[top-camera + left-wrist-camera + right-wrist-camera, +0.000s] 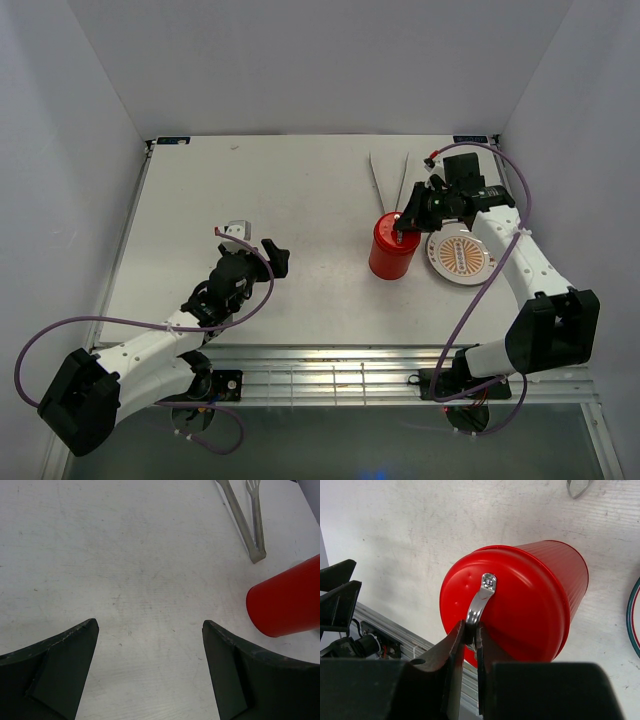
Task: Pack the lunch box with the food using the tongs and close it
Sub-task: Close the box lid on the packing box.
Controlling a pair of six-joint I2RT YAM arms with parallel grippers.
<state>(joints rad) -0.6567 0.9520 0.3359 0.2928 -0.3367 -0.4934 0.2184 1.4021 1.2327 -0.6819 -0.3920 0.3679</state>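
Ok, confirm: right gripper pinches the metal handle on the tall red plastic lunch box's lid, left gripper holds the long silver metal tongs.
No: the left gripper is open and empty; the left wrist view shows the long silver tongs lying on the table.

Two robot arms at one table, each ending in one two-finger gripper: the left gripper (150, 630) and the right gripper (471, 632). Under the right gripper, one red lunch box (392, 255) with one lid (525, 595) and one silver handle (482, 597); just beyond it, one pair of tongs (257, 555); beside it, one orange-patterned plate (458, 256)
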